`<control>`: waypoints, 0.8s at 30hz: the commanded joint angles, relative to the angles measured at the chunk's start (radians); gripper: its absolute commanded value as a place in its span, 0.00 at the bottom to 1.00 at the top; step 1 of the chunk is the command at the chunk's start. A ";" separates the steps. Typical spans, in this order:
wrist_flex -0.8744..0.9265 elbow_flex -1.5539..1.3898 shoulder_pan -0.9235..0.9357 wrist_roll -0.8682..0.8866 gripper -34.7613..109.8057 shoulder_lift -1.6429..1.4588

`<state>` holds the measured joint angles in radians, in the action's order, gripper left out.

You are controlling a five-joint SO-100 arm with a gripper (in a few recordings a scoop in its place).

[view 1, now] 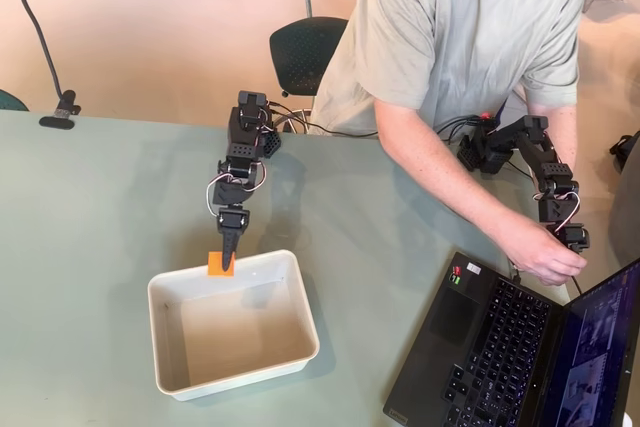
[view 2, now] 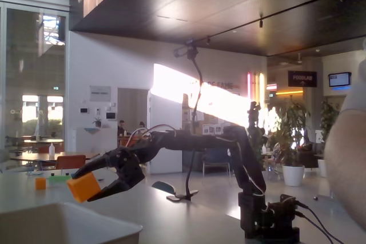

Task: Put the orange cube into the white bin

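Holding the orange cube [view 2: 83, 187] up off the worktop [view 1: 90, 197] right now, tool [view 2: 86, 185] clamped on it with one dark finger above and one below in the fixed view; in the overhead view sitting right at the far rim of the white bin [view 1: 300, 302], cube [view 1: 221, 264] overlapping the rim's edge rather than hanging clearly over the bare floor inside. Judging the step in hand as the carry-over and drop: reaching a little further so the cube clears the rolled rim fully, aiming for the open middle of the bin, then lowering before parting the fingers so nothing bounces back out of such a shallow tub. Releasing here looking risky — cube possibly catching the rim and tipping onto the worktop outside. Keeping the wrist level also mattering, since the cube is sitting at a slight tilt between the fingers in the fixed view. Moving on to writing: spotting a dark hanging sign far back on the right in the fixed view [view 2: 302, 78], pale letters reading something like "FOODLAB", small and soft so not certain; a pale notice on the rear wall [view 2: 99, 94] too blurred to read; laptop [view 1: 500, 347] at the near right of the worktop showing a small "Lenovo" mark, keys too small to make out
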<state>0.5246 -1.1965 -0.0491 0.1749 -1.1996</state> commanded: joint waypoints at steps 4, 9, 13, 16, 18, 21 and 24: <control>-0.017 0.043 -0.006 0.002 0.34 -0.012; -0.017 0.043 -0.028 0.003 0.34 -0.012; -0.009 0.043 -0.032 0.003 0.34 -0.011; -0.003 0.041 -0.035 0.003 0.34 -0.011; -0.003 0.038 -0.035 0.003 0.34 -0.009; -0.003 0.034 -0.037 0.003 0.34 -0.009; -0.002 0.029 -0.037 0.003 0.37 -0.009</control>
<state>0.5246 -1.1965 -0.0752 0.1749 -1.1996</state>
